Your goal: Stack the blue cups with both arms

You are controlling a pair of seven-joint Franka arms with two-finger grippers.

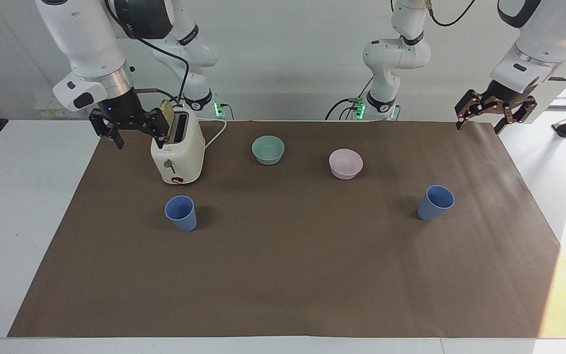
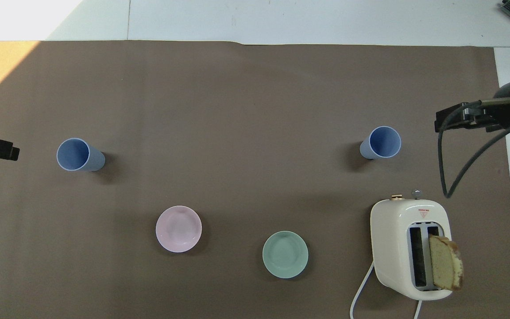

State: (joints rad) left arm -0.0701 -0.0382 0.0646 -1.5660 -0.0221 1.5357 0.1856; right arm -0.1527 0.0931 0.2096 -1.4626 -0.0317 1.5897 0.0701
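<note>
Two blue cups stand upright and apart on the brown mat (image 1: 283, 275). One cup (image 1: 181, 212) (image 2: 381, 142) is toward the right arm's end, a little farther from the robots than the toaster. The other cup (image 1: 435, 202) (image 2: 80, 154) is toward the left arm's end. My right gripper (image 1: 139, 141) (image 2: 444, 120) hangs open in the air beside the toaster, holding nothing. Over the mat at its own end, my left gripper (image 1: 479, 127) (image 2: 2, 149) is raised and open, also with nothing in it. Neither gripper touches a cup.
A cream toaster (image 1: 177, 152) (image 2: 410, 248) with a bread slice (image 2: 445, 262) in one slot stands close to the right gripper, its white cord trailing toward the robots. A teal bowl (image 1: 268, 149) (image 2: 285, 254) and a pink bowl (image 1: 345, 163) (image 2: 178, 228) sit nearer the robots than the cups.
</note>
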